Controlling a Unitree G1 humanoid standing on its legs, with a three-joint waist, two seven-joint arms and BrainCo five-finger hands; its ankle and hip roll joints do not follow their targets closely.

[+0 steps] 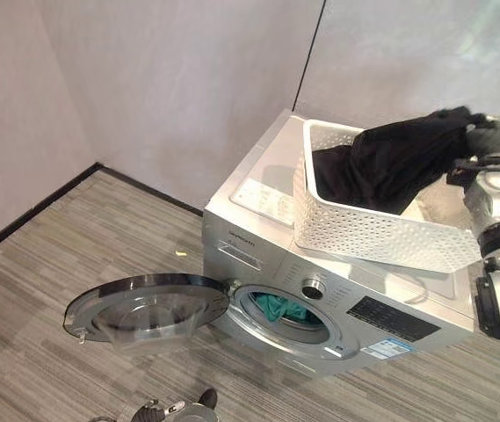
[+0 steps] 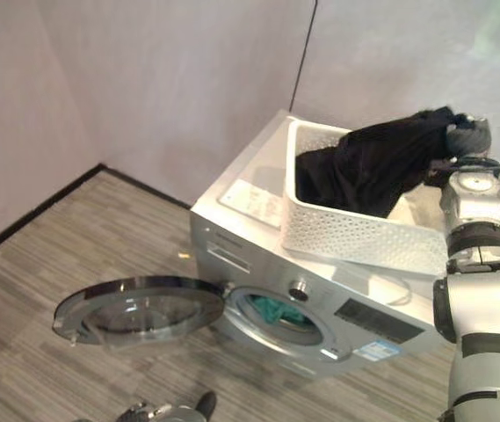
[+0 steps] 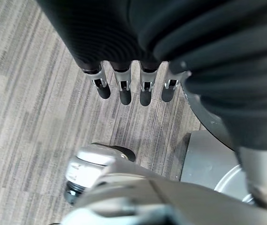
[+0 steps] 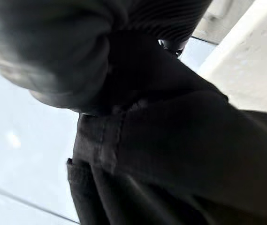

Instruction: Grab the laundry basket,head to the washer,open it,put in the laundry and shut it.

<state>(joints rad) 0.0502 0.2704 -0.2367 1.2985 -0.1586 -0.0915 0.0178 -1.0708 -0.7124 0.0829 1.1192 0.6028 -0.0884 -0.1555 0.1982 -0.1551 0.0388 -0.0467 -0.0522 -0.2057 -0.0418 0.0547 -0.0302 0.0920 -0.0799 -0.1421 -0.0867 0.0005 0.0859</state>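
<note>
A silver washer [image 1: 248, 186] stands against the wall with its round door [image 1: 144, 308] swung wide open to the left. A teal cloth [image 1: 281, 309] lies inside the drum. On the washer's top rests a white perforated laundry basket [image 1: 368, 236]. A black garment [image 1: 399, 158] stretches from inside the basket up and to the right, where my right hand [image 1: 489, 136] is shut on its end; up close the same garment [image 4: 171, 154] hangs taut from that hand. My left hand [image 1: 175, 409] hangs low in front of the washer, fingers [image 3: 124, 91] straight and holding nothing.
Grey striped flooring [image 1: 83, 255] spreads to the left of and in front of the washer. Pale walls meet in a corner behind it, with a dark skirting line [image 1: 39, 207] along the left wall. The open door juts out low over the floor.
</note>
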